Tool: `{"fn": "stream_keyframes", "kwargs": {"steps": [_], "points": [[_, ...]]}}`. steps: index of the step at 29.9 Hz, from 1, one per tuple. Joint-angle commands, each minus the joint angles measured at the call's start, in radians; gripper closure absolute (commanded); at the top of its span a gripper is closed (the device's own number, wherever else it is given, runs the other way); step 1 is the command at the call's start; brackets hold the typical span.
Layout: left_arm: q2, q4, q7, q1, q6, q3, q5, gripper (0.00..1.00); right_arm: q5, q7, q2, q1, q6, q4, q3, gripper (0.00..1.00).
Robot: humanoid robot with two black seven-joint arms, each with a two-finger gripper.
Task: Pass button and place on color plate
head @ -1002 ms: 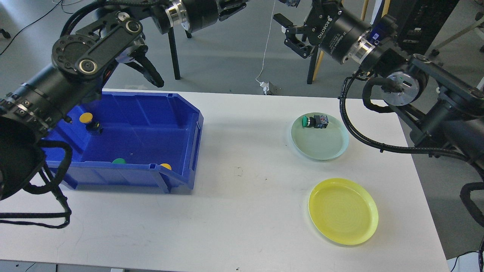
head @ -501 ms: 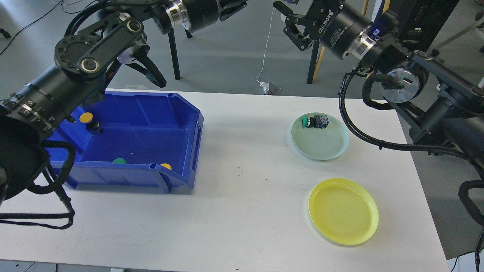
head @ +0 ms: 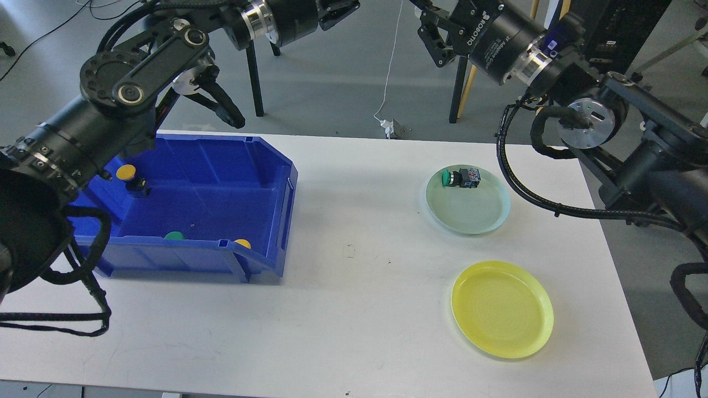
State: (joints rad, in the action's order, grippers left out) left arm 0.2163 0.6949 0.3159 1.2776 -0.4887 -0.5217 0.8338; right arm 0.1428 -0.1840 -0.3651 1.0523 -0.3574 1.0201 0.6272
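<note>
A green-capped button (head: 461,178) lies on its side at the far rim of the pale green plate (head: 470,218). The yellow plate (head: 502,309) holds nothing. In the blue bin (head: 265,182) stands a yellow-capped button (head: 128,176); a green cap (head: 174,235) and a yellow cap (head: 241,243) peek over the bin's front wall. My right gripper (head: 427,25) is high above the table's far edge, jaws apart and empty, partly cut off by the top edge. My left gripper (head: 338,9) is also at the top edge, its fingers dark and cut off.
The white table (head: 354,309) carries the bin at left and the two plates at right. Beyond its far edge are chair legs (head: 254,83) and a white cable (head: 387,77) on the grey floor.
My right gripper has risen and moved slightly right toward the top edge, still empty. My left arm has shifted only slightly. Buttons and plates have not moved.
</note>
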Motion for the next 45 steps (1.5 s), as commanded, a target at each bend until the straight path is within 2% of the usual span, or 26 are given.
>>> {"fn": "stream_keyframes", "kwargs": {"steps": [1, 4, 5, 7, 11, 16, 21, 26, 29, 33, 40, 45], "points": [[0.000, 0.000, -0.003, -0.001, 0.000, 0.000, -0.001, 0.69, 0.000, 0.000, 0.000, 0.002, 0.000, 0.000, 0.000, 0.76], [0.000, 0.000, -0.006, -0.001, 0.000, 0.000, -0.001, 0.66, 0.000, -0.002, 0.000, 0.002, 0.000, 0.000, 0.000, 0.77], [0.000, 0.000, -0.008, -0.001, 0.000, 0.000, -0.001, 0.61, 0.000, 0.000, 0.000, 0.002, 0.000, 0.000, 0.000, 0.77], [0.000, 0.000, -0.009, -0.001, 0.000, 0.000, -0.001, 0.41, 0.000, -0.002, 0.000, 0.003, 0.000, 0.000, 0.000, 0.77], [0.000, 0.000, -0.008, -0.003, 0.000, 0.000, -0.002, 0.20, 0.000, -0.002, 0.000, 0.006, 0.000, 0.000, 0.000, 0.78], [0.000, 0.000, -0.009, -0.004, 0.000, 0.002, -0.001, 0.08, 0.001, -0.002, -0.002, 0.009, 0.005, -0.002, 0.000, 0.78], [0.021, -0.031, -0.009, -0.009, 0.000, 0.011, 0.004, 0.06, 0.000, 0.009, -0.041, 0.011, 0.008, -0.025, 0.016, 0.78], [0.121, -0.034, -0.008, -0.037, 0.000, 0.018, 0.013, 0.05, -0.002, 0.029, -0.228, -0.026, -0.005, -0.005, -0.012, 0.77], [0.169, -0.034, -0.001, -0.050, 0.000, 0.019, 0.013, 0.05, 0.003, 0.052, -0.320, -0.080, -0.046, 0.050, -0.066, 0.77], [0.201, -0.032, 0.006, -0.050, 0.000, 0.006, 0.008, 0.05, 0.012, 0.060, -0.442, -0.126, -0.077, 0.127, -0.176, 0.77], [0.210, -0.032, 0.020, 0.002, 0.000, -0.023, 0.004, 0.05, 0.017, 0.055, -0.564, -0.237, -0.080, 0.288, -0.389, 0.77], [0.206, -0.032, 0.022, 0.022, 0.000, -0.024, 0.004, 0.05, 0.061, 0.054, -0.572, -0.377, -0.066, 0.334, -0.439, 0.77]]}}
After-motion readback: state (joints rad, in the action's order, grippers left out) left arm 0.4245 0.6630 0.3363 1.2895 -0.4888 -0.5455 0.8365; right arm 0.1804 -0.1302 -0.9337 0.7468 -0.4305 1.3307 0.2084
